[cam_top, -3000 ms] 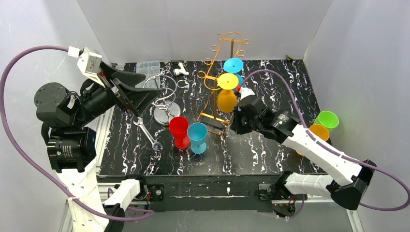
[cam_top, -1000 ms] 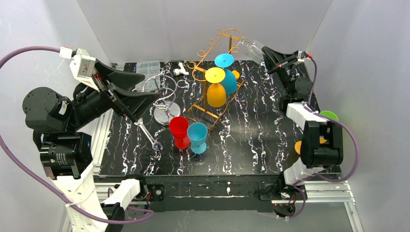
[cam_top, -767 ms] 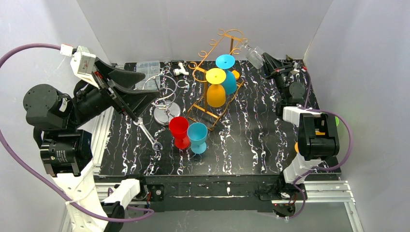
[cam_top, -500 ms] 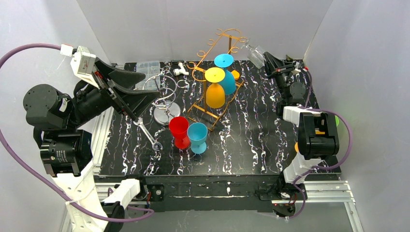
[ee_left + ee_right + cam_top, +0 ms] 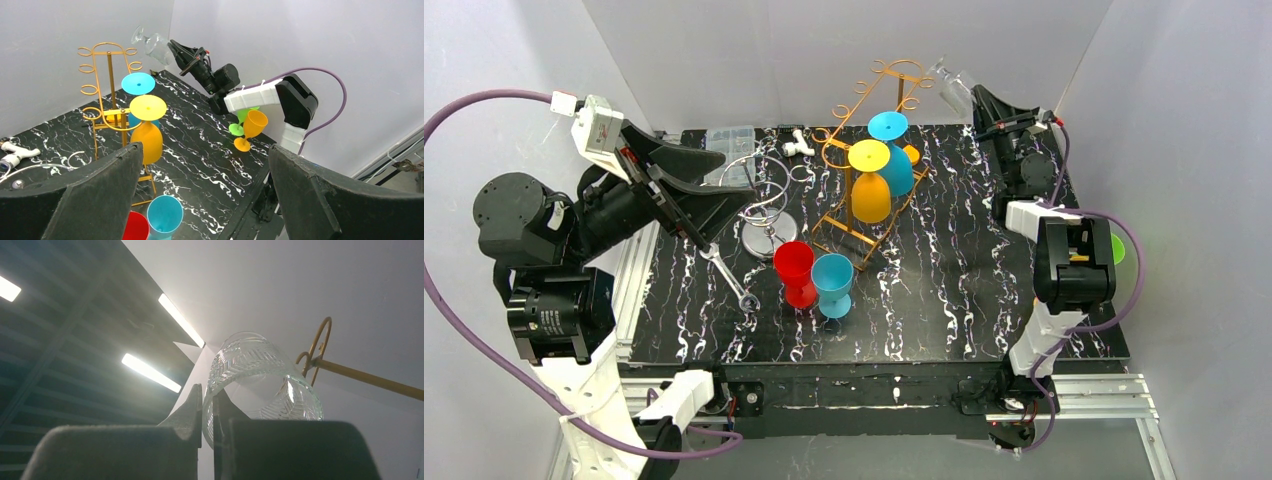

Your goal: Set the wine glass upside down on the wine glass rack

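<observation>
A clear cut-glass wine glass (image 5: pixel 951 82) is held in the air beside the top loops of the orange wire rack (image 5: pixel 904 97). My right gripper (image 5: pixel 977 101) is shut on the rim of its bowl, one finger inside and one outside (image 5: pixel 207 395). The glass (image 5: pixel 152 44) lies tilted, its foot toward the rack (image 5: pixel 109 70). In the right wrist view the bowl (image 5: pixel 260 372) fills the middle, with a rack bar (image 5: pixel 360 375) behind it. My left gripper (image 5: pixel 729 186) stays open and empty over the table's left side (image 5: pixel 204 150).
A yellow glass (image 5: pixel 870 195) and a blue glass (image 5: pixel 896 160) hang upside down on the rack. A red cup (image 5: pixel 794 266) and a blue cup (image 5: pixel 832 277) stand mid-table. A wrench (image 5: pixel 729 277), wire spiral stand (image 5: pixel 764 205) and clear box (image 5: pixel 729 140) lie left. Green (image 5: pixel 239 128) and orange (image 5: pixel 254 126) glasses stand right.
Three seconds ago the right arm was low beside the rack; it has since risen and moved toward the back of the table. Over the last second it lifted the glass slightly. The left arm barely moved.
</observation>
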`<state>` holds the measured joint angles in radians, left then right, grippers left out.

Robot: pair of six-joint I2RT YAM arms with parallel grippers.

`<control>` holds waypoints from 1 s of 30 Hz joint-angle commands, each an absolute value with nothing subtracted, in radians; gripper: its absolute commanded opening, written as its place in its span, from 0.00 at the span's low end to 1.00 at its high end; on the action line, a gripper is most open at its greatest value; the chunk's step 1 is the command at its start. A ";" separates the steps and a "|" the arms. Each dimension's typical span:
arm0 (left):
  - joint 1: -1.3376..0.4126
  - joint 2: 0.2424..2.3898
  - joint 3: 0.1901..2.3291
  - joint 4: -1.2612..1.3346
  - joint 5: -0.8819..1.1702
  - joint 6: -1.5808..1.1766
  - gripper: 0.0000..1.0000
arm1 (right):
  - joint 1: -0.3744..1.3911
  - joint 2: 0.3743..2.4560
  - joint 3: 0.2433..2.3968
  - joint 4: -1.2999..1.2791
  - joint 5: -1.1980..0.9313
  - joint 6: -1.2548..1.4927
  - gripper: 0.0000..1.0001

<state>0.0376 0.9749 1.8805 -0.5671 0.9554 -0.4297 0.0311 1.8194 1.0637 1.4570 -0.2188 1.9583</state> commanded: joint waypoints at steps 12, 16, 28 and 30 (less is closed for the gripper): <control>0.043 0.996 1.917 -0.569 0.983 -0.427 0.95 | 0.066 1.901 1.060 1.795 -0.153 1.962 0.01; 0.043 0.993 1.920 -0.572 0.985 -0.430 0.95 | 0.066 1.920 1.045 1.796 -0.164 1.960 0.01; 0.042 1.001 1.928 -0.575 0.986 -0.444 0.95 | 0.077 1.990 1.111 1.795 -0.193 1.993 0.01; 0.043 1.000 1.926 -0.575 0.986 -0.445 0.95 | 0.084 1.998 1.104 1.796 -0.201 1.991 0.01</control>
<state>0.0376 0.9924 1.9030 -0.5781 0.9695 -0.4362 0.0704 1.9720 1.0859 1.5291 -0.1844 2.0037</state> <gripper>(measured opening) 0.948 0.091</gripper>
